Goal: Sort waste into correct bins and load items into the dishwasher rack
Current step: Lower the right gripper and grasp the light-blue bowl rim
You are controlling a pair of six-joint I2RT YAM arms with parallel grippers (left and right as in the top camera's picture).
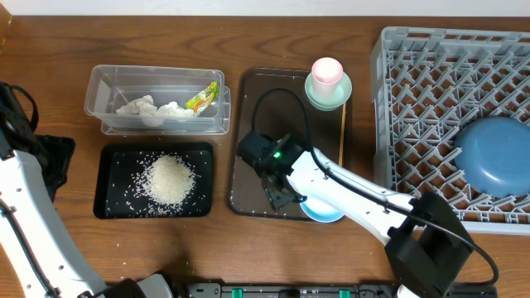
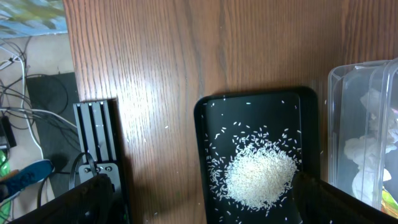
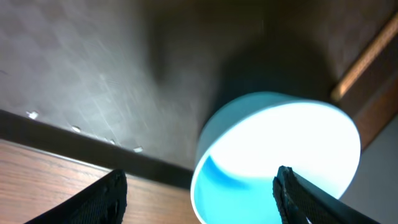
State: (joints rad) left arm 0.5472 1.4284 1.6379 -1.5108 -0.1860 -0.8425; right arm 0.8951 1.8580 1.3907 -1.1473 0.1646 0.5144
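My right gripper [image 1: 281, 194] is open and hovers over the near right corner of the dark brown serving tray [image 1: 248, 124]. In the right wrist view its fingers [image 3: 202, 199] straddle the near rim of the small light blue bowl [image 3: 280, 155], without holding it. The bowl [image 1: 325, 213] is partly under the arm. The mint green dish [image 1: 339, 93] with the pink cup [image 1: 326, 71] and the wooden stick [image 1: 342, 132] lie on that tray. The large dark blue bowl [image 1: 495, 153] sits in the grey rack [image 1: 414, 99]. My left gripper [image 2: 199, 205] is open and empty beside the rice [image 2: 260, 177].
The black tray [image 1: 112, 178] holds the rice pile [image 1: 170, 180]. The clear tub [image 1: 103, 91] behind it holds tissue wads [image 1: 149, 108] and the green-and-yellow wrapper [image 1: 201, 99]. A few grains lie on the brown tray. My left arm [image 1: 25, 207] runs along the table's left edge.
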